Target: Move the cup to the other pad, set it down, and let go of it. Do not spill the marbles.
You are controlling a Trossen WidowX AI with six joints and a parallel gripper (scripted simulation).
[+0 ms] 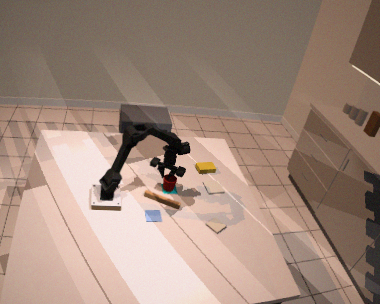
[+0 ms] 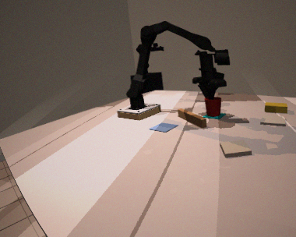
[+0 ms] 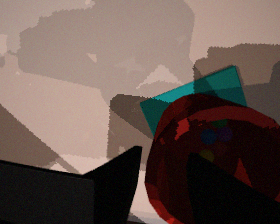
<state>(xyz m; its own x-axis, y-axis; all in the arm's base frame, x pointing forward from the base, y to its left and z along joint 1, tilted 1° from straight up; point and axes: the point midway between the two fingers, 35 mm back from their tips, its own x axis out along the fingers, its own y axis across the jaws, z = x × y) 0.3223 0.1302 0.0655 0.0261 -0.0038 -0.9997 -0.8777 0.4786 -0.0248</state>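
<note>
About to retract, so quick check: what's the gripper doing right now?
Gripper: jaws opening around the red cup on the teal pad; holding nothing.

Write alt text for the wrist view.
A red cup holding a few marbles stands on a teal pad, seen from above. One dark finger sits just outside its rim and the other is over the cup's mouth; the gripper is partly open.
</note>
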